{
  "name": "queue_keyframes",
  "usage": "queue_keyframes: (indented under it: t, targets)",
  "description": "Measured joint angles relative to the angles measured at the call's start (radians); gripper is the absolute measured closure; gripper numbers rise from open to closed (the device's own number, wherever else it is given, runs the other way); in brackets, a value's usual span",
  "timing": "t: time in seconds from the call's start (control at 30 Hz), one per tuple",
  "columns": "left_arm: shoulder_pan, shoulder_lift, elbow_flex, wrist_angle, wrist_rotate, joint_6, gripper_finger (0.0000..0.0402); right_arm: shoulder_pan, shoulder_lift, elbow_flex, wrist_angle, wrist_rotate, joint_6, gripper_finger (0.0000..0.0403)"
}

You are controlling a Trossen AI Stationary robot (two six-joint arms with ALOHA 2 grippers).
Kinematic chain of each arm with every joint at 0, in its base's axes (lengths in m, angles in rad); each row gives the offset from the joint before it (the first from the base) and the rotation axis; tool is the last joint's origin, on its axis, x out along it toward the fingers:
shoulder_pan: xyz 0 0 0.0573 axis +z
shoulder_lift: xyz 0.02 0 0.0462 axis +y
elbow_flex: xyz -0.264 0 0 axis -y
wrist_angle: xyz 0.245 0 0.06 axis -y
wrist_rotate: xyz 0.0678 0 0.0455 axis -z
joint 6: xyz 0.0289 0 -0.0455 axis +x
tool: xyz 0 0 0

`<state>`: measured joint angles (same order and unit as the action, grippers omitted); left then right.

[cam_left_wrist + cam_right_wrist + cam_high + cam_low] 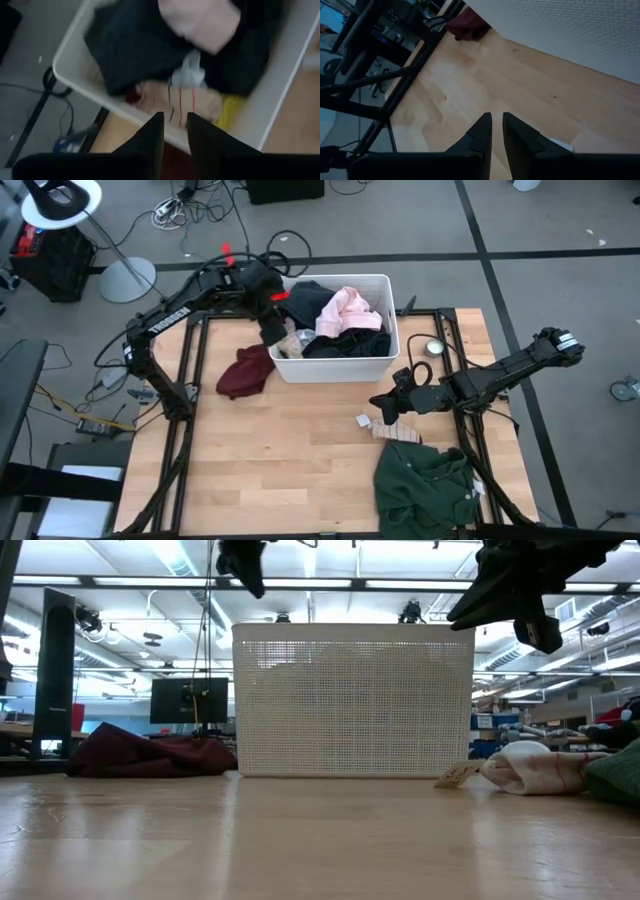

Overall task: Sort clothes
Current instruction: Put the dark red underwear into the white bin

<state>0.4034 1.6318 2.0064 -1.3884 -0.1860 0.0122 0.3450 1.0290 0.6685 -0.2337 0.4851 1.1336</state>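
Clothes (340,320) mostly fill the bin (392,290), with a maroon piece (245,372) and a green top (425,485) already sorted out onto the tabletop (290,450). Left hand (272,332) hangs over the bin corner, fingers slightly apart and empty, probably to pick next. Right hand (384,406) waits almost shut near a sock (397,432).
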Motion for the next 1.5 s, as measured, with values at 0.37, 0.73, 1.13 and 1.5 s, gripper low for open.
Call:
queue_keyframes:
  t: [0.37, 0.73, 1.13, 1.5]
  targets:
    - [0.011, -0.211, -0.360, 0.113, 0.015, -0.048, 0.0312, 0.000, 0.000, 0.000, 0.001, 0.001, 0.000, 0.0355]
    - [0.026, -0.522, -0.870, 0.266, 0.025, -0.331, 0.0309, 0.000, 0.000, 0.000, 0.000, 0.005, -0.010, 0.0355]
    - [0.026, -0.512, -1.190, 0.511, 0.085, -0.411, 0.0269, 0.000, 0.000, 0.000, 0.002, 0.005, -0.002, 0.0355]
    - [0.029, -0.512, -1.374, 0.668, 0.082, -0.467, 0.0269, 0.000, 0.000, 0.000, 0.013, 0.004, -0.002, 0.0355]
